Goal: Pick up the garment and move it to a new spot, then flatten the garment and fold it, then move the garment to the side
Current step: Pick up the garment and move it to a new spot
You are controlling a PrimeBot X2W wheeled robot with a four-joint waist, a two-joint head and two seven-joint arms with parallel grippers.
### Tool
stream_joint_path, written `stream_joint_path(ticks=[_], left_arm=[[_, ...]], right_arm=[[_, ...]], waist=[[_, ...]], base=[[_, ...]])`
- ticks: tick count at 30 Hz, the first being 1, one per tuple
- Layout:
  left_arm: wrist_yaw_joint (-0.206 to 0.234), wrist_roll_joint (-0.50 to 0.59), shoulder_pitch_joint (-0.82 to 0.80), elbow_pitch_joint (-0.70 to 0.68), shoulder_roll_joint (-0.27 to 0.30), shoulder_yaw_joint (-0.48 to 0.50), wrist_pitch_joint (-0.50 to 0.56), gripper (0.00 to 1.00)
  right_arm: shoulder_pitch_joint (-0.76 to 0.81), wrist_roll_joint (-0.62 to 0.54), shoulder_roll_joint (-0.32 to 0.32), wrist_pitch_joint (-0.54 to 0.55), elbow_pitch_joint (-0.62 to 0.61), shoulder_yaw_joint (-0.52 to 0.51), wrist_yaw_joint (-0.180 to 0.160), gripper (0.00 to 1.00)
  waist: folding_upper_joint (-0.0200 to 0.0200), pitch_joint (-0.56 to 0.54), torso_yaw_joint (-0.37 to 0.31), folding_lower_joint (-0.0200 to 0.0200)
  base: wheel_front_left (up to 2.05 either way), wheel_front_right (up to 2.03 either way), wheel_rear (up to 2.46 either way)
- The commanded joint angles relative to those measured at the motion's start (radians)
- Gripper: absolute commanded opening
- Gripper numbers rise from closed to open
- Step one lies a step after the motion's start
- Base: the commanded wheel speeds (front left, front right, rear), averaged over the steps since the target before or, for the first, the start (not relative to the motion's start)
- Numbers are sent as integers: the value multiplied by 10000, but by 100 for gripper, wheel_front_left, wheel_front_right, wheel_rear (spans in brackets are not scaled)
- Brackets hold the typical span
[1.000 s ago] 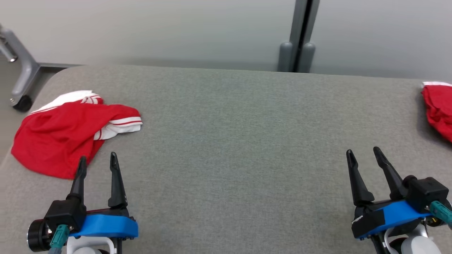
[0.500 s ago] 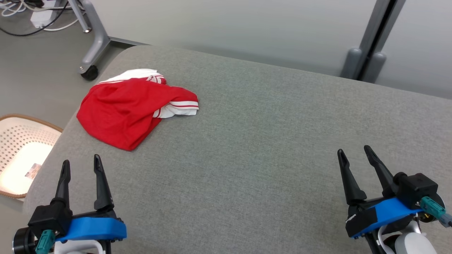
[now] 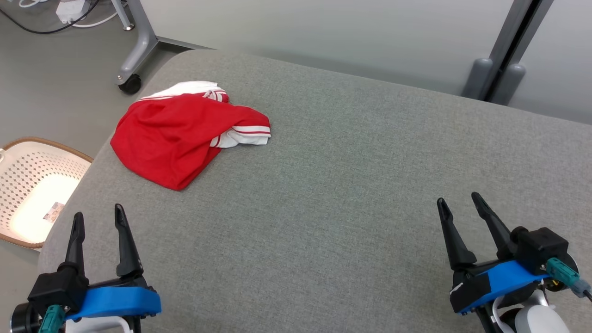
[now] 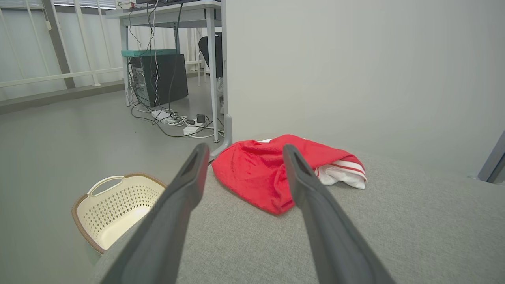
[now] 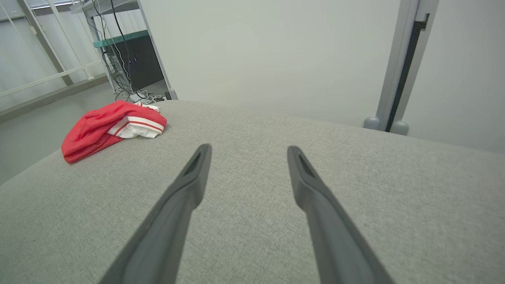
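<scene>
Starting, nothing done | crumpled red-and-white cloth garment point(image 3: 175, 138) lies ahead of left gripper point(image 3: 95, 221) | it and right gripper point(image 3: 456, 196) are open, empty

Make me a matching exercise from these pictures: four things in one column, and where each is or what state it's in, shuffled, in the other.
1. red garment with white striped trim
2. cream perforated plastic basket
3. left gripper
4. right gripper

A. on the floor, left of the grey padded surface
B. open, over the surface's near right
C. crumpled on the surface's far left
D. open, over the surface's near left edge

Pairs: 1-C, 2-A, 3-D, 4-B
</scene>
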Motion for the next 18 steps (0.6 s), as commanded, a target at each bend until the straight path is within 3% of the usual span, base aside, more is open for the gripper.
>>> stream_joint_path(ticks=[1, 9, 18], left_arm=[[39, -44, -167, -34, -4, 26, -36, 100], [-150, -208, -1813, 178, 591, 521, -41, 100], [-338, -507, -4493, 754, 1578, 1131, 255, 100]], right_arm=[[-187, 44, -126, -9, -43, -19, 2, 100], [-464, -263, -354, 184, -701, -181, 4, 100], [-941, -621, -763, 664, -2058, -608, 4, 100]], waist=[[0, 53, -51, -1], [0, 722, -466, -1], [0, 2298, -1317, -1]], base=[[0, 0, 0], [0, 0, 0], [0, 0, 0]])
